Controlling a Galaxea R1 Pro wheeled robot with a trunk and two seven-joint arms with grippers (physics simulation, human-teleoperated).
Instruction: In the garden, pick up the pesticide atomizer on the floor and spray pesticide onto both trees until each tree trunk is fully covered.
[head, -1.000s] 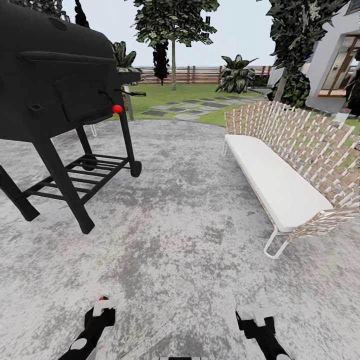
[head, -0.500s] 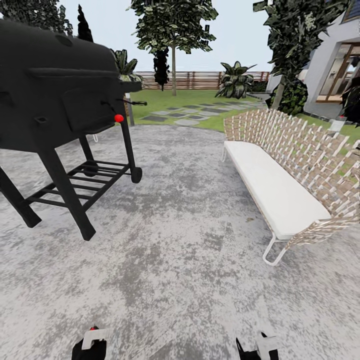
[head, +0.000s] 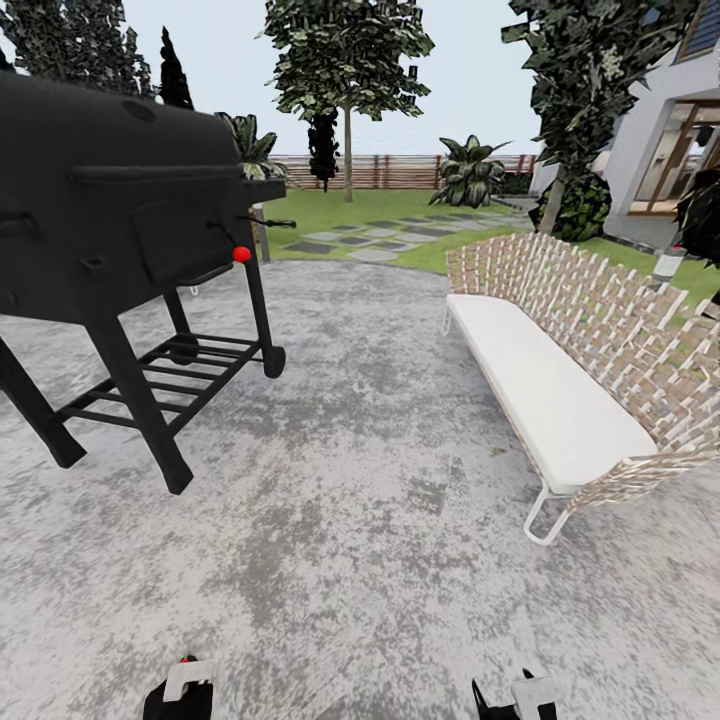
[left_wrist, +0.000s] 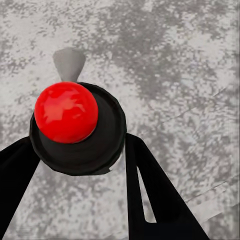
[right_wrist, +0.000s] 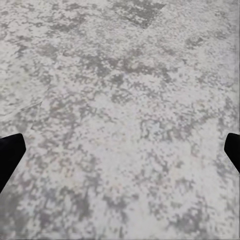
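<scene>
2 grippers, logged from left to right.

1. Black barbecue grill (head: 110, 210) on a wheeled frame, standing on the grey mottled paving (head: 380, 480).
2. My left gripper (left_wrist: 75, 165), low at the head view's edge (head: 185, 690): fingers (left_wrist: 145, 185) clasp the pesticide atomizer (left_wrist: 67, 112), which has a black round body, a red ball cap and a grey nozzle pointing away over the paving.
3. Tree (head: 345, 50) on the far lawn (head: 330, 205), its slim pale trunk (head: 347, 150) before the slatted fence (head: 400, 170).
4. Grey stepping stones (head: 370, 240).
5. My right gripper (right_wrist: 120, 150): fingers (right_wrist: 10, 155) spread wide, nothing between them.
6. Woven bench (head: 560, 390) with a white cushion.
7. Second tree, trunk (head: 553, 205) leaning, beside the white house (head: 640, 150).
</scene>
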